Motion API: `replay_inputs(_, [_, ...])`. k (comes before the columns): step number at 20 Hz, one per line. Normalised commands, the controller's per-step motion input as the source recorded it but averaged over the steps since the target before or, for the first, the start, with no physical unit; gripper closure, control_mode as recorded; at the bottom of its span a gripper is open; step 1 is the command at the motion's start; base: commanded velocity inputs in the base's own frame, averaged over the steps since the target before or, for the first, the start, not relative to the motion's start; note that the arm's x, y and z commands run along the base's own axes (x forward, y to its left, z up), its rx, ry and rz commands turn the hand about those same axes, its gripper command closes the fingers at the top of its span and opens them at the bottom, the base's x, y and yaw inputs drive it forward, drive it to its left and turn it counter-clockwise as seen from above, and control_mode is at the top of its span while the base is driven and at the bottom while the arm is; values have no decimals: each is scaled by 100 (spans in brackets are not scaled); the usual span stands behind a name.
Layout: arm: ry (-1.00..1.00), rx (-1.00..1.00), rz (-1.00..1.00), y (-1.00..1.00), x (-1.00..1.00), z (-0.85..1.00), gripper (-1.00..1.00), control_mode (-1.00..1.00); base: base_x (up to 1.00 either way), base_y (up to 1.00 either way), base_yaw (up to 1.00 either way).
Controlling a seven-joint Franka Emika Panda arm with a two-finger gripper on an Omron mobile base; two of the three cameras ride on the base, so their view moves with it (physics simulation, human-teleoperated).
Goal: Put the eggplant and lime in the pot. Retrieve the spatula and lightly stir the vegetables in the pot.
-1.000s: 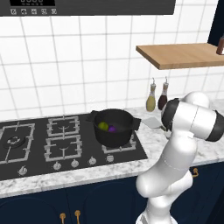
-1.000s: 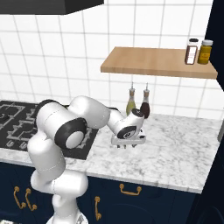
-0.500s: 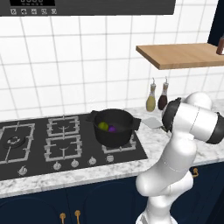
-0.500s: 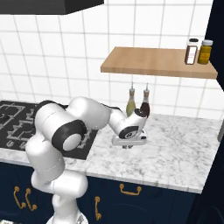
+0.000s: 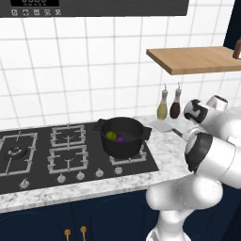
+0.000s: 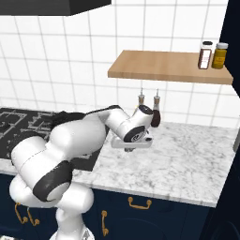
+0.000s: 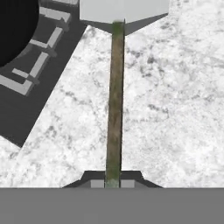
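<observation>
Glossy white arm (image 6: 70, 140) — bulbous rounded segments, dark joint rings

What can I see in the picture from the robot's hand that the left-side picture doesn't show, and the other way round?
The hand view shows the hand shut on the thin dark handle of the spatula, with the flat grey blade at the far end, held up above the marble counter.

The left base view shows the lime and eggplant inside the pot, two bottles by the wall and a wooden shelf.

Both show the black pot, the stove, the spatula's blade and the marble counter.
</observation>
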Motion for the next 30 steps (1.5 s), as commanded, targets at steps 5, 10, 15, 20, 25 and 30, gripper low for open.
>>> replay_inputs(5, [-13, -1, -3, 67, -90, 99, 100, -100, 0, 0, 0])
replay_inputs(10, [-16, -21, -7, 26, -87, 100, 100, -100, 0, 0, 0])
replay_inputs(15, [-6, -33, 2, 51, -18, 100, 100, -100, 0, 0, 0])
replay_inputs(20, [0, -49, 12, 66, 0, 100, 100, -100, 0, 0, 0])
replay_inputs(25, [0, -66, 15, 57, 0, 100, 100, -100, 0, 0, 0])
replay_inputs(30, [1, -72, 11, 43, 0, 87, 100, -100, 0, 0, 0])
